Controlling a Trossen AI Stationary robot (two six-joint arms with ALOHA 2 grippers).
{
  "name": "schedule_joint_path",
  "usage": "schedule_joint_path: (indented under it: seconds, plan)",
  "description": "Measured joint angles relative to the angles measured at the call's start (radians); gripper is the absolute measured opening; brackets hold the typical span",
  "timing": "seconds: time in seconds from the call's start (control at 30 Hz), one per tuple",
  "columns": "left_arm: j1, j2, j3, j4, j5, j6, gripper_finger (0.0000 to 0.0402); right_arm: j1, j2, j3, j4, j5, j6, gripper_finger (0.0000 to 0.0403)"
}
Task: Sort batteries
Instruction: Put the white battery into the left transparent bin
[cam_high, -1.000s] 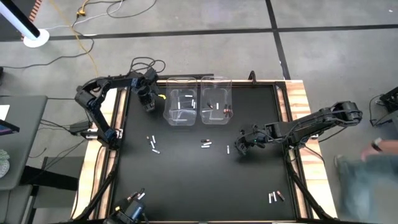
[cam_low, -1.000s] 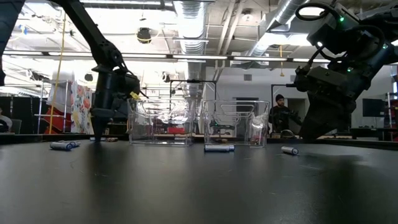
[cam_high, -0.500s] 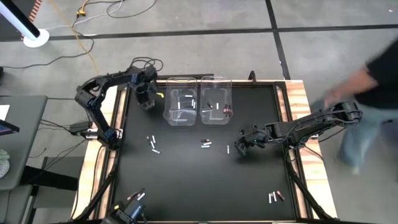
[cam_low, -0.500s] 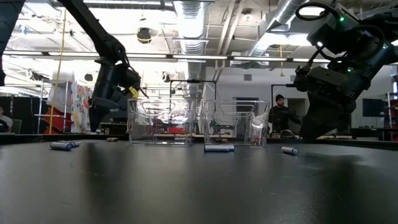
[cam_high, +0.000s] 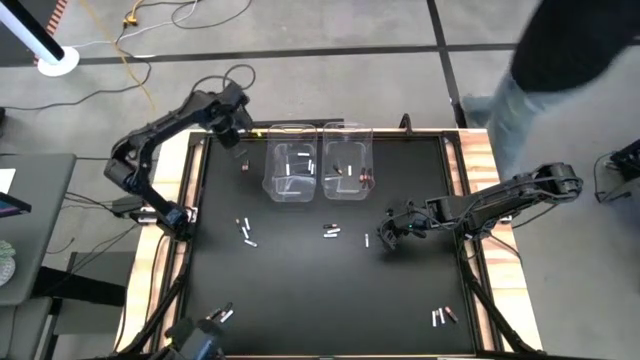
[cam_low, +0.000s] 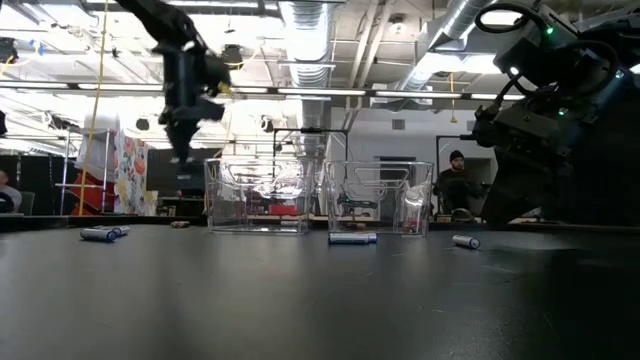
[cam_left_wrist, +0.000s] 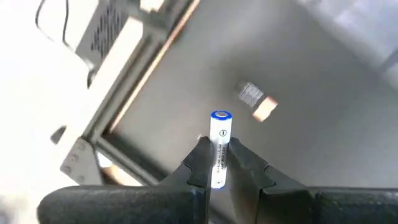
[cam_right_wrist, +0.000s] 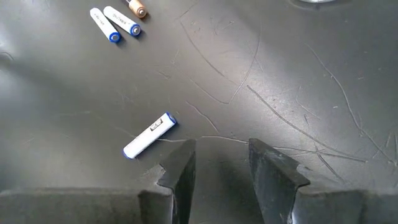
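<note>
Two clear bins stand side by side at the far middle of the black table (cam_high: 300, 300): the left bin (cam_high: 290, 175) and the right bin (cam_high: 347, 172); the left bin shows three or four pale batteries, the right bin about four, among them a reddish one, though the exact count there cannot be confirmed.

Loose batteries on the table, counted from above: three pale ones in a cluster (cam_high: 245, 231) left of centre; three in a group (cam_high: 331, 231) in front of the bins; a lone white battery (cam_high: 366, 240) just beside the right gripper; three near the front right corner (cam_high: 443, 317), one of them reddish; a small object lies on the mat below the left gripper, too small to identify.

Left gripper (cam_high: 238, 125) is raised above the far left corner, beside the left bin; its fingers (cam_left_wrist: 199, 163) are clamped on a white battery with a blue end (cam_left_wrist: 219, 146).

Right gripper (cam_high: 388, 235) sits low over the table right of centre, jaws apart and holding nothing; the lone white battery lies just ahead of its fingers (cam_right_wrist: 180, 169).

A person (cam_high: 560, 50) passes beyond the far right corner; cables lie on the floor behind the left arm.
</note>
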Motion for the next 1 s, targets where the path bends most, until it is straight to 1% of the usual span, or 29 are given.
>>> schedule_joint_path:
  seconds: [0.2,0.3,0.43,0.6,0.67,0.8,0.83,0.93,1.0]
  plan:
    - [-0.095,0.001,0.155,0.030,-0.001,-0.020,0.0028,0.000,0.000,0.000,0.000,0.000,-0.001,0.0163]
    - [-0.166,0.041,0.243,0.059,-0.001,-0.003,0.0028,0.000,0.000,0.000,0.001,0.000,-0.001,0.0163]
    - [-0.250,0.147,0.368,0.065,-0.003,0.031,0.0028,0.000,0.000,0.000,0.000,0.000,-0.004,0.0163]
    - [-0.304,0.308,0.485,0.057,-0.001,0.049,0.0028,0.000,0.000,0.000,0.000,0.000,-0.003,0.0163]
    - [-0.315,0.358,0.501,0.051,0.008,0.038,0.0028,0.000,0.000,0.000,0.000,0.000,-0.003,0.0163]
    - [-0.327,0.433,0.476,0.032,0.106,-0.042,0.0028,0.000,0.000,0.000,0.000,0.000,-0.003,0.0163]
    - [-0.331,0.447,0.464,0.025,0.118,-0.060,0.0028,0.000,0.000,0.000,0.000,0.000,-0.003,0.0163]
    - [-0.346,0.475,0.414,0.040,0.125,-0.104,0.0028,0.000,0.000,0.000,0.000,0.000,0.001,0.0163]
    - [-0.355,0.475,0.361,0.086,0.126,-0.131,0.0028,0.000,0.000,0.000,0.000,0.000,0.001,0.0163]
